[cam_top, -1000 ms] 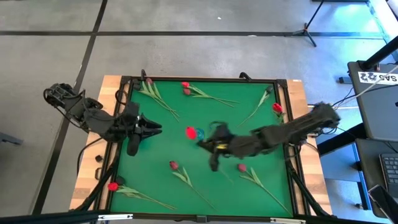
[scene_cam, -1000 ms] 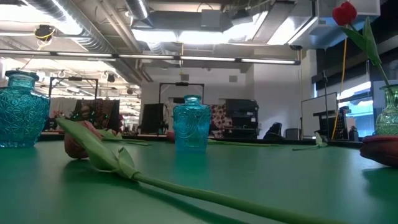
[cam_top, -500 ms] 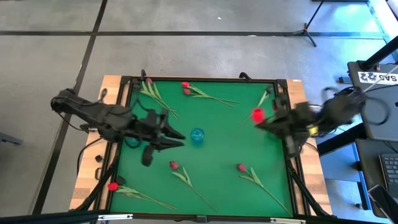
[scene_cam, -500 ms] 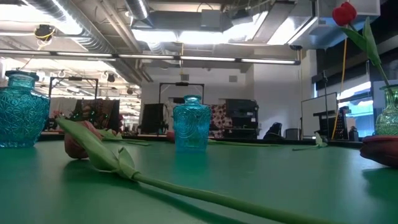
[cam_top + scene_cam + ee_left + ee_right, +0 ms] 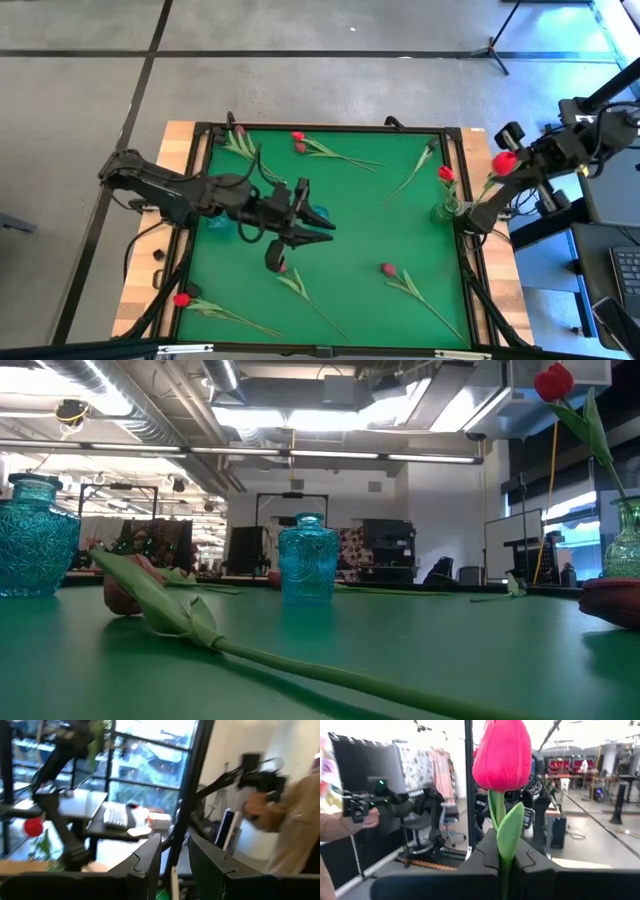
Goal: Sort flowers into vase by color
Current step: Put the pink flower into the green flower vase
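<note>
Left gripper at frame centre by the blue vase, fingers part spread, pinching nothing. Right gripper, far right off the desk, is pressed onto a red tulip. One tulip stands in the green vase; about eight flowers lie loose, so sorting looks barely begun. Green felt, grey tiled floor

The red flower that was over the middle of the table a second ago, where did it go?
The right tool, shut on the red tulip, carried it from beside the blue vase out past the table's right edge, near the green vase. The left tool pushed in from the left to the blue vase. The tulips lying on the mat stayed put.
</note>
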Controlling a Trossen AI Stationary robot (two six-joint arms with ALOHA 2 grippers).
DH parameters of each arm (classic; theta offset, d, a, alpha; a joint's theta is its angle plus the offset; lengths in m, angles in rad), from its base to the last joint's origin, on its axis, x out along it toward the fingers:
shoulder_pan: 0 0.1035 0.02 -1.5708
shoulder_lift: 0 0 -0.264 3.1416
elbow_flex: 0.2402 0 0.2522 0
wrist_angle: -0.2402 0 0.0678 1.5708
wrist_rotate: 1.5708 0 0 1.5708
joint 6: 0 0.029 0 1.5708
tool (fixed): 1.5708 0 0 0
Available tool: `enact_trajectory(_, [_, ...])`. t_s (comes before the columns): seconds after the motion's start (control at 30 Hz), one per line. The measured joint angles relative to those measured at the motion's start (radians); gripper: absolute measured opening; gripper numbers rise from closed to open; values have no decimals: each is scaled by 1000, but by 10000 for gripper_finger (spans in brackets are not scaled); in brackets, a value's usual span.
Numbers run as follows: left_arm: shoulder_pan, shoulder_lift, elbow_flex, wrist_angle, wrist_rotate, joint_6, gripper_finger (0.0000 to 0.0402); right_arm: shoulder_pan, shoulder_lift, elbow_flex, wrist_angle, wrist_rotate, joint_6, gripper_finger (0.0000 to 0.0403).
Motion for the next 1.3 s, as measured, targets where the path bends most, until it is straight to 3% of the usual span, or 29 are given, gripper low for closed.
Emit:
enact_trajectory(0.17, [27,30,0,49,80,0,94,1,-197,-170,91,-45,-55,0])
enact_trajectory(0.37, [69,53,0,76,85,-5,94,1,-347,-291,119,-7,-98,0])
enact_trajectory(0.73, [127,54,0,80,60,-27,94,0,-451,-394,35,158,-130,0])
enact_trajectory(0.9, [120,54,0,62,-4,-35,94,0,-517,-411,0,158,-127,0])
enact_trajectory(1.3, [92,54,0,74,-2,-57,94,0,-578,-522,-18,178,-111,0])
